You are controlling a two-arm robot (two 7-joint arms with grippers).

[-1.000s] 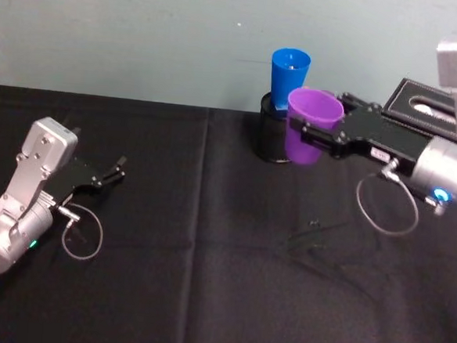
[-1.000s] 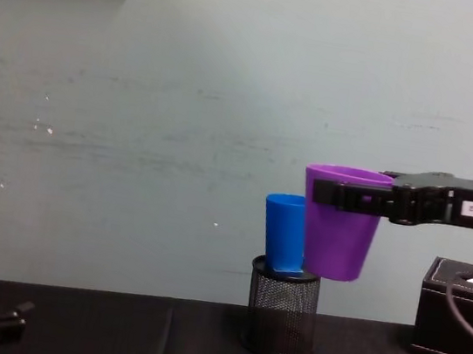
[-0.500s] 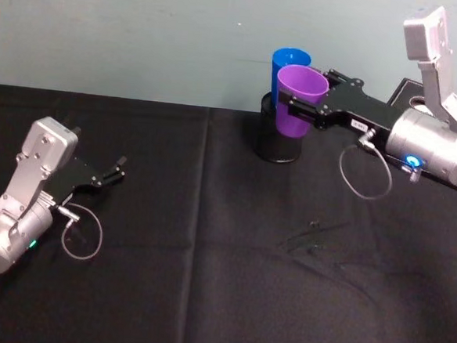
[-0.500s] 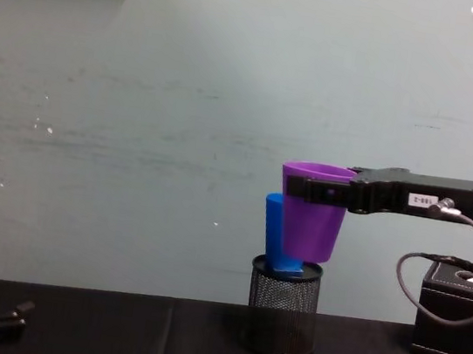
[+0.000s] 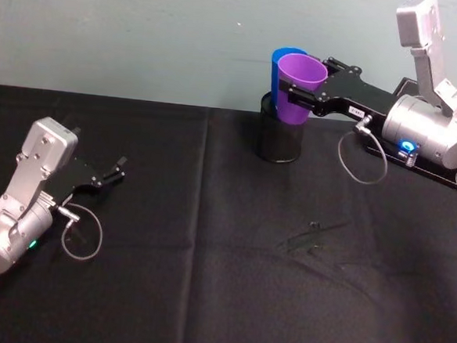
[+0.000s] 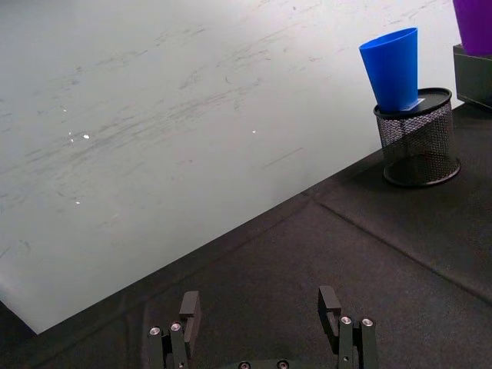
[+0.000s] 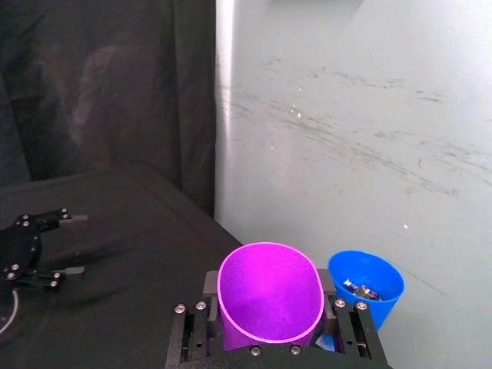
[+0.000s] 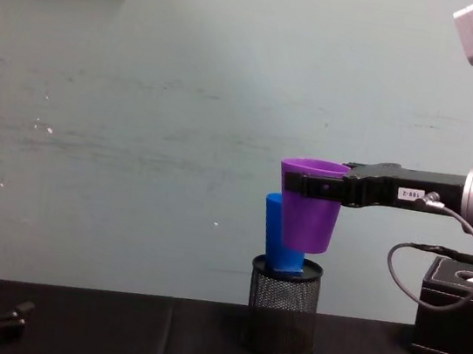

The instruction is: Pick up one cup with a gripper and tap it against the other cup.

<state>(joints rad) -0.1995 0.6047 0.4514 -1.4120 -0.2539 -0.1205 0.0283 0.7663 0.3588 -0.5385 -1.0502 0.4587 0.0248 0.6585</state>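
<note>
Resting near-left on black table [image 5: 204, 295], L gripper [image 5: 106, 177] is sitting idle, fingers spread, empty. Farther back, R gripper [image 5: 307, 81] is clamping purple cup [image 5: 292, 109] upright, airborne above mesh holder [image 5: 277, 143]. Beyond, slightly left, blue cup [image 6: 393, 65] is standing on holder, rims v. close; contact unconfirmed. Judgement: short leftward nudge is pending.

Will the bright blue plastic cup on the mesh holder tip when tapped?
Likely to rock: the bright blue plastic tapered cup stands upright on the black wire-mesh pen holder. Probably light, so a gentle tap from the purple plastic cup in the right gripper should do. Left gripper sits open, far left.
</note>
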